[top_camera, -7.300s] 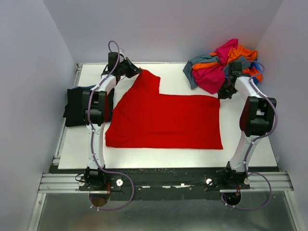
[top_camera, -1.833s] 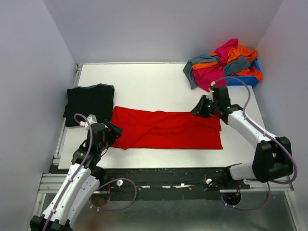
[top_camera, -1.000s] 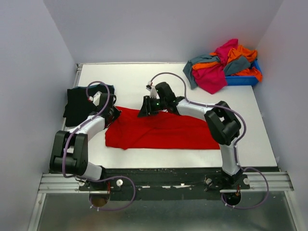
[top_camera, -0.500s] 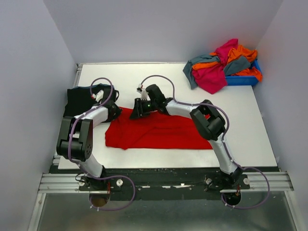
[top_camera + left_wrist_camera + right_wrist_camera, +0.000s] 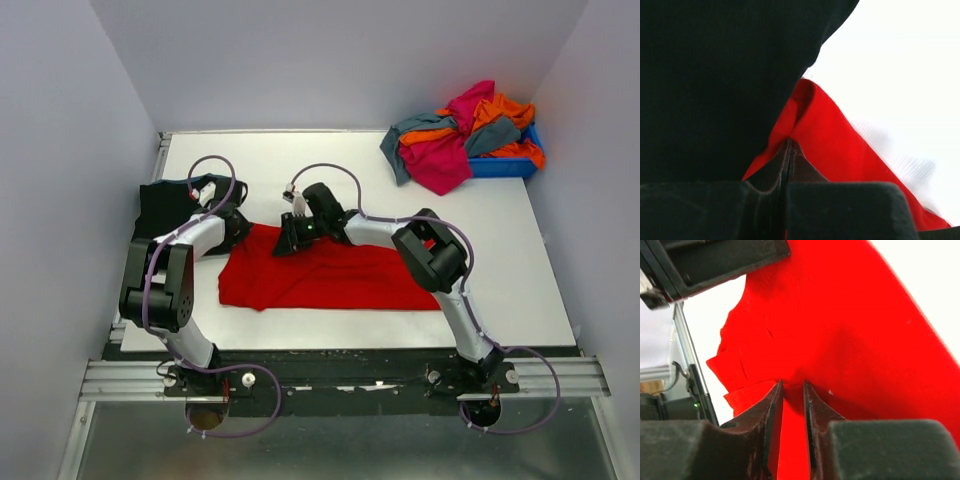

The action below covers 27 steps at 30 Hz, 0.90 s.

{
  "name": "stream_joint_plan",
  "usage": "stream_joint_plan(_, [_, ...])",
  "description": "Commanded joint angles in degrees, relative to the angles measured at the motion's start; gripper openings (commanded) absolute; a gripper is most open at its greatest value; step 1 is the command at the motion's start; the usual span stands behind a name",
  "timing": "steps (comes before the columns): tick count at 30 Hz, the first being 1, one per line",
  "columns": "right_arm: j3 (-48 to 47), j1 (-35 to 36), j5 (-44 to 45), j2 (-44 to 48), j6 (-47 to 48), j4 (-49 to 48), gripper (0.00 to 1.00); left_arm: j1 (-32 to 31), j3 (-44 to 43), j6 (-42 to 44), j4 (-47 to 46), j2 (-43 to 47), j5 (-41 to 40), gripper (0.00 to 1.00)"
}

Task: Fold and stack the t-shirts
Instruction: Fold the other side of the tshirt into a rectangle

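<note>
Soft, light and limp, the red t-shirt (image 5: 330, 275) wants edge grips. The left gripper (image 5: 788, 145) clamps its far edge, toward the bench's left edge.

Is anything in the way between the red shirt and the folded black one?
Nothing loose lies between the red t-shirt and the black t-shirt. Only the left arm reaches across the black one's edge, its end effector pinching red cloth.
</note>
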State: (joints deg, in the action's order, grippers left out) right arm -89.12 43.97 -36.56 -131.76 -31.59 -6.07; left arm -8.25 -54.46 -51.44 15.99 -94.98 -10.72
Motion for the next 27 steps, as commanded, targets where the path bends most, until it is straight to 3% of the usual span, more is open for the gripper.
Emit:
stream_joint_plan(1, [-0.44, 0.59, 0.69, 0.54, 2.76, 2.02, 0.23, 0.25, -1.88, 1.43, 1.33, -1.17, -1.76, 0.00])
stream_joint_plan(6, [2.19, 0.60, 1.57, 4.31, 4.00, 2.81, 0.01, 0.34, -1.97, 1.52, 1.33, -0.91, -1.85, 0.00])
stream_joint_plan(20, [21.61, 0.60, 2.10, 19.61, -1.01, 2.55, 0.01, 0.25, -1.97, 2.13, 1.77, -0.73, -2.38, 0.00])
stream_joint_plan(21, [22.23, 0.60, 2.02, 19.88, -0.67, 1.94, 0.04, 0.34, -1.97, 2.13, 1.85, -0.65, -2.37, 0.00])
stream_joint_plan(24, [20.93, 0.86, 3.76, 19.53, 2.40, 2.11, 0.34, 0.25, -1.97, 2.22, 1.68, -0.30, -2.03, 0.00])
stream_joint_plan(27, [14.70, 1.47, 6.58, 16.55, 6.09, 5.52, 0.40, 0.17, -1.97, 2.57, 1.76, 0.67, -0.88, 0.00])
